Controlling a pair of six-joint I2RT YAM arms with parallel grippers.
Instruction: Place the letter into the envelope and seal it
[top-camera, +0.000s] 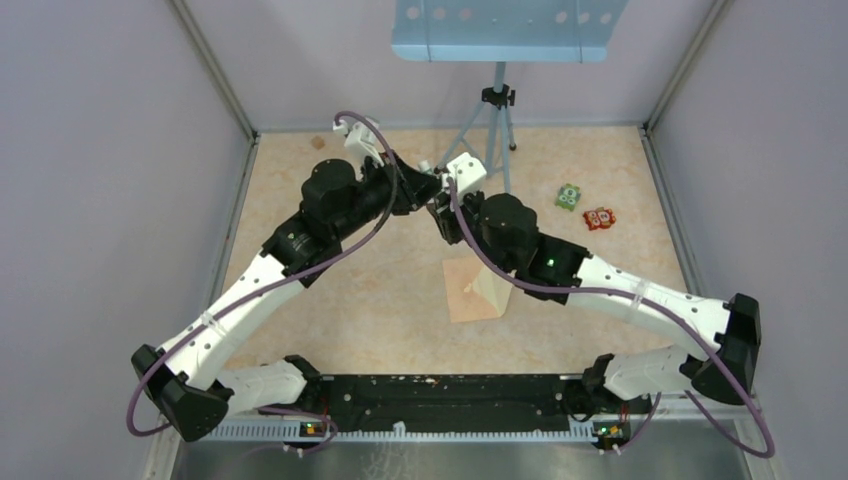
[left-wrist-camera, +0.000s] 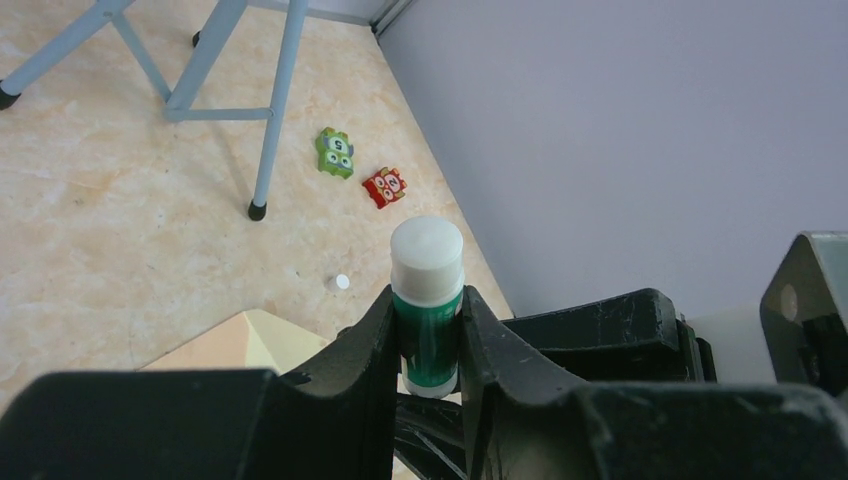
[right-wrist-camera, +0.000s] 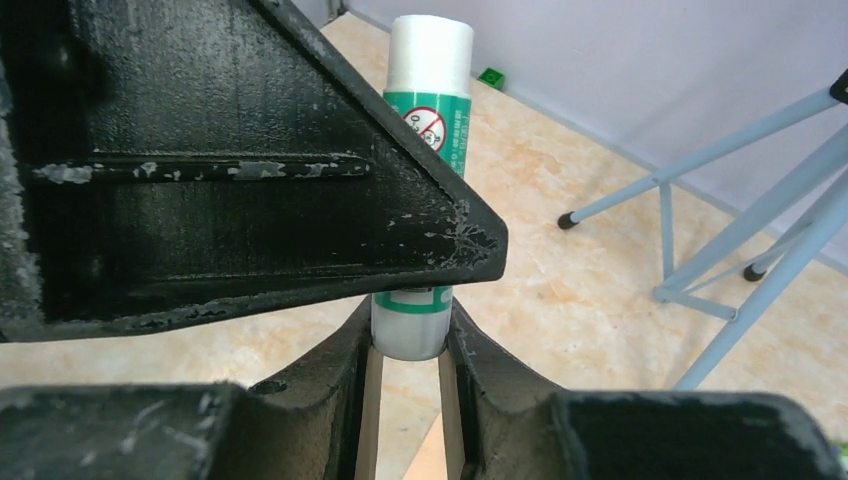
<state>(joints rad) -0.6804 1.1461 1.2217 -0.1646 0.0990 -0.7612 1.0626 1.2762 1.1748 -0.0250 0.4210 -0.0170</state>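
Observation:
A glue stick (left-wrist-camera: 428, 335) with a green body and a white cap is held in the air between both grippers. My left gripper (left-wrist-camera: 427, 300) is shut on its green body. My right gripper (right-wrist-camera: 410, 330) is shut on its white bottom end (right-wrist-camera: 408, 340). In the top view the two grippers meet over the middle of the table, left (top-camera: 428, 190) and right (top-camera: 442, 207). The pinkish-tan envelope (top-camera: 465, 292) lies flat on the table below the right arm. A paler cream triangular piece (top-camera: 496, 290) lies on its right side. I cannot tell whether that piece is the flap or the letter.
A blue tripod stand (top-camera: 497, 110) with a perforated tray (top-camera: 500, 25) stands at the back. A green toy (top-camera: 569, 197) and a red toy (top-camera: 599, 218) lie at the right. A small white dot (left-wrist-camera: 342, 282) lies near the envelope. Walls close in both sides.

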